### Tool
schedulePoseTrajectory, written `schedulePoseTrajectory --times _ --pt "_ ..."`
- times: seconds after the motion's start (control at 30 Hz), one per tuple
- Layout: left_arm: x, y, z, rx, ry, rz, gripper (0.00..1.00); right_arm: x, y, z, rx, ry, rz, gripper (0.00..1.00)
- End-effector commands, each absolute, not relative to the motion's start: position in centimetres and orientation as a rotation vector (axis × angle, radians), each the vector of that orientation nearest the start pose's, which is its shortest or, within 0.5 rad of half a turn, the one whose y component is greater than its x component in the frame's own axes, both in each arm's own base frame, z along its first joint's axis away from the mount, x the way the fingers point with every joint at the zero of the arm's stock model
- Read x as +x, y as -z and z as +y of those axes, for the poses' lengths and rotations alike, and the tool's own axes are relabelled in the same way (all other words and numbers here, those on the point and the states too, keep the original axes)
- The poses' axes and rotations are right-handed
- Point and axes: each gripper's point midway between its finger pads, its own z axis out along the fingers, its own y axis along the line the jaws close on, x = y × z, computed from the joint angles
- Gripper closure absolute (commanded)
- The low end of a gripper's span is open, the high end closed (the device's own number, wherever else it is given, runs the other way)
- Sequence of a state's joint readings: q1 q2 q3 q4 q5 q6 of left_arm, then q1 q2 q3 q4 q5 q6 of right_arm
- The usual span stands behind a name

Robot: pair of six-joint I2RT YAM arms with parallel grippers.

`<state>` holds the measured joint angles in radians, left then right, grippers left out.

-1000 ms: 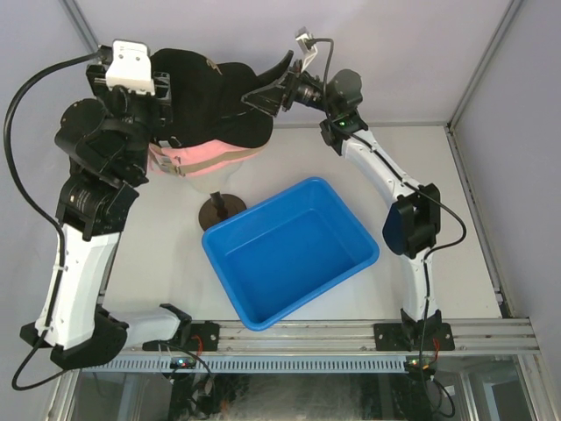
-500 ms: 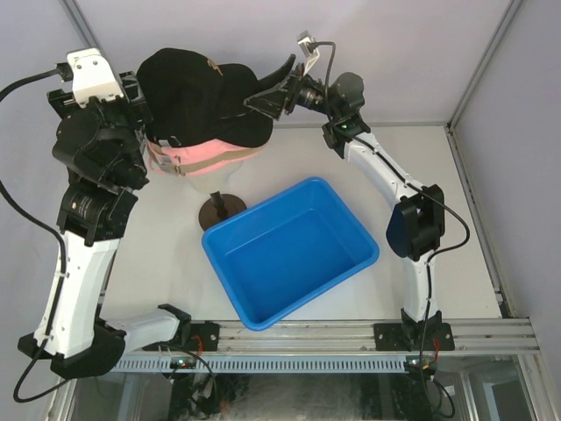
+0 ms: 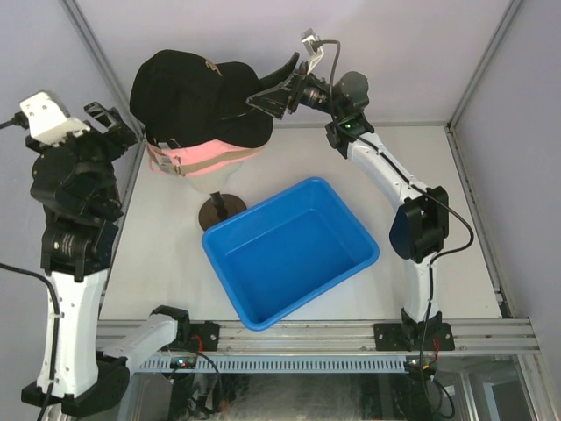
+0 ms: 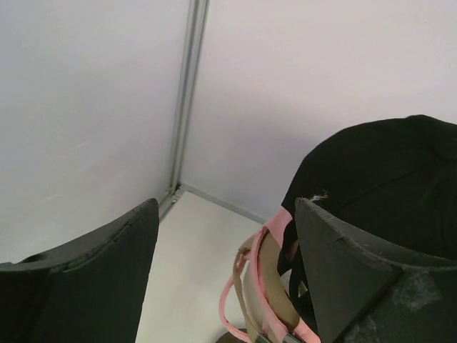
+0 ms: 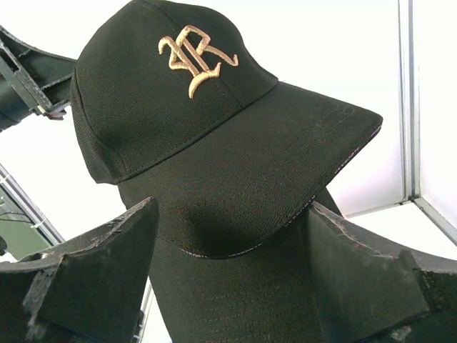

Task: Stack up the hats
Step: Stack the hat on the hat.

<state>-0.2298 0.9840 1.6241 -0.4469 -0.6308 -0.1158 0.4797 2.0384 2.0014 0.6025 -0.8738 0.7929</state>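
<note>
Left arm stands tall along the left table edge, wrist bent over. The left gripper (image 3: 109, 123) points right toward the hat stack, just beside it, jaws released and empty. Right arm reaches long from near right to far centre. The right gripper (image 3: 273, 85) faces left, jaws spread either side of the top black cap (image 3: 188, 88) brim, not pinching it. The stack sits far left, black cap over pink cap (image 3: 206, 154). A blue bin (image 3: 289, 254) is at centre.
</note>
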Motion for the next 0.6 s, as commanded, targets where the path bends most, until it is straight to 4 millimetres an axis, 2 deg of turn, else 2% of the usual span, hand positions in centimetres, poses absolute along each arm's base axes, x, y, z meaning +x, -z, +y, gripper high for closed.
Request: schedulePoseTrajectory --times 0.0,0.33,0.57 --pt "28.0 -52.4 2.1 -0.43 0.038 1.295 0.19 38.9 -50.2 37.0 -0.737 -1.494 1.067 0.23" --pt "28.1 -49.3 2.6 -0.442 0.113 1.196 0.23 39.4 -50.1 36.9 -0.735 -1.488 1.068 0.23" --pt "29.4 -48.7 2.4 -0.41 0.221 1.093 0.25 39.4 -50.0 36.8 -0.737 -1.487 1.07 0.23"
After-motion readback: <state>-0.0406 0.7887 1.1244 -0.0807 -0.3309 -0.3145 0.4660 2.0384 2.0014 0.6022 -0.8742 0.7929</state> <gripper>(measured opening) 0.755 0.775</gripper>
